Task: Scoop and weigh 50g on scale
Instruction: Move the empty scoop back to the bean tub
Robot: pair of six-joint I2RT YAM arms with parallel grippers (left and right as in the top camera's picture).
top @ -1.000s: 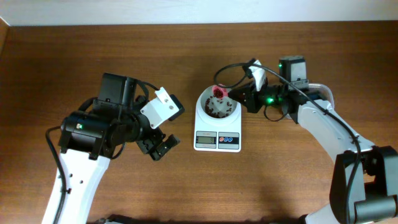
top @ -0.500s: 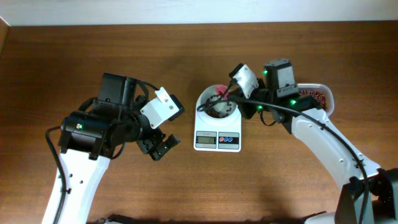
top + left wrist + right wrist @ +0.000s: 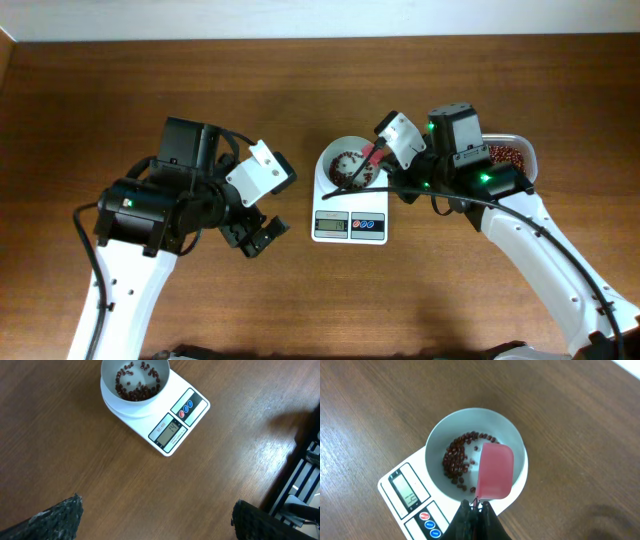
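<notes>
Right gripper [image 3: 476, 506], clamped tight on the handle of a pink scoop [image 3: 495, 476], holds it over the beans [image 3: 456, 460] on the scale [image 3: 406, 491] just ahead. Left gripper [image 3: 156, 517], spread wide and empty, faces the scale.

Bright, even light from overhead, soft short shadows, a pale sheen on the wooden table [image 3: 250, 455], pictures mostly sharp

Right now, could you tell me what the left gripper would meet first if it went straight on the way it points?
Most likely the bare table, just short of the scale; the left gripper frames only wood, though depth is unclear.
</notes>
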